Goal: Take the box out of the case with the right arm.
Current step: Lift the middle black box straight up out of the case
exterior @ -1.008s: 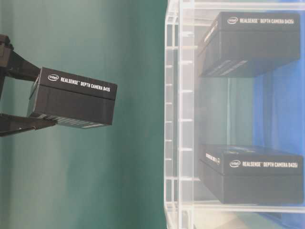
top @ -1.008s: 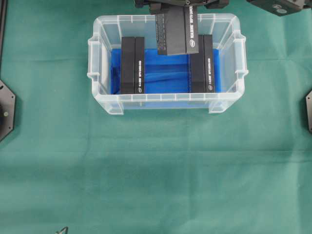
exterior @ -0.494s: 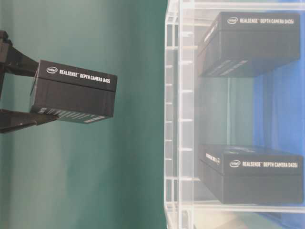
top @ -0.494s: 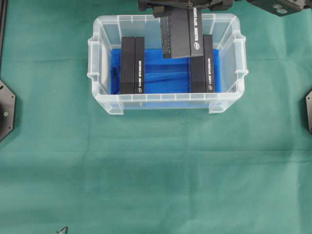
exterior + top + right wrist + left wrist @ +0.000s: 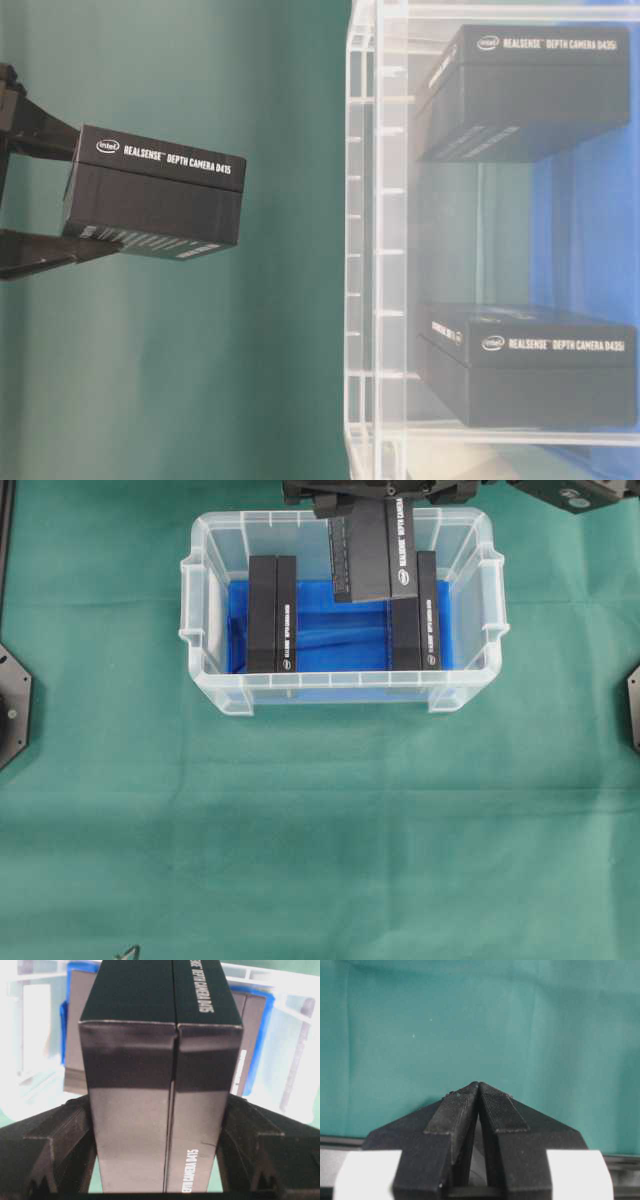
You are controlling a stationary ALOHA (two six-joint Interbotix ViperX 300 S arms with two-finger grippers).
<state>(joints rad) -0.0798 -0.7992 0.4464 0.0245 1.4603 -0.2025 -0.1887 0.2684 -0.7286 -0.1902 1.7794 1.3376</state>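
Overhead exterior view: the case (image 5: 205, 600) was seen on the green-covered counter (image 5: 320, 830), with a blue sheet (image 5: 335, 635) on its floor. Two black boxes were seen inside, the left box (image 5: 272, 614) and the right box (image 5: 418, 630), well apart. A third box (image 5: 372, 550) was held above the far side of the case by the right gripper (image 5: 370, 492), partly covering the right box in this view.

Table-level exterior view: the held box (image 5: 155, 195) was seen clear of the case (image 5: 365, 240), tilted slightly, clamped between two black fingers (image 5: 35, 255).

Left wrist-mounted view: the left gripper (image 5: 478, 1091) was seen over bare green cloth, its jaws pressed together at the tips with nothing between them.

Right wrist-mounted view: the box (image 5: 157, 1085) was gripped on both long sides by the jaws of the right gripper (image 5: 157, 1160), with the case (image 5: 300, 1055) below.
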